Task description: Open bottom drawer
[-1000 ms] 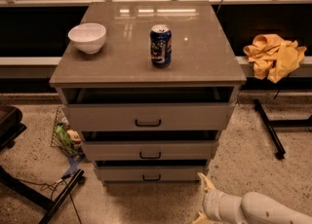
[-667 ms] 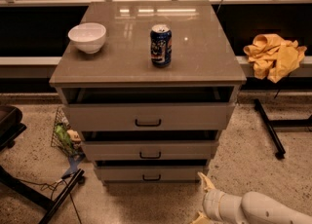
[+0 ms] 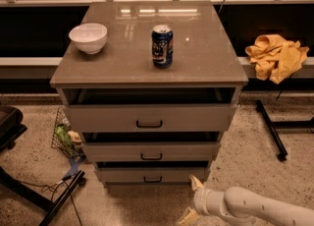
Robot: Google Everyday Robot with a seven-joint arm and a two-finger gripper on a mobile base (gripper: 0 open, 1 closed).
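While the gripper (image 3: 192,200) hovers low near the floor (image 3: 255,161) with its two fingers spread and empty, the bottom drawer (image 3: 122,175) lies just up and leftward in the view, at the cabinet's (image 3: 206,58) foot, its black bar handle (image 3: 152,179) running horizontally.
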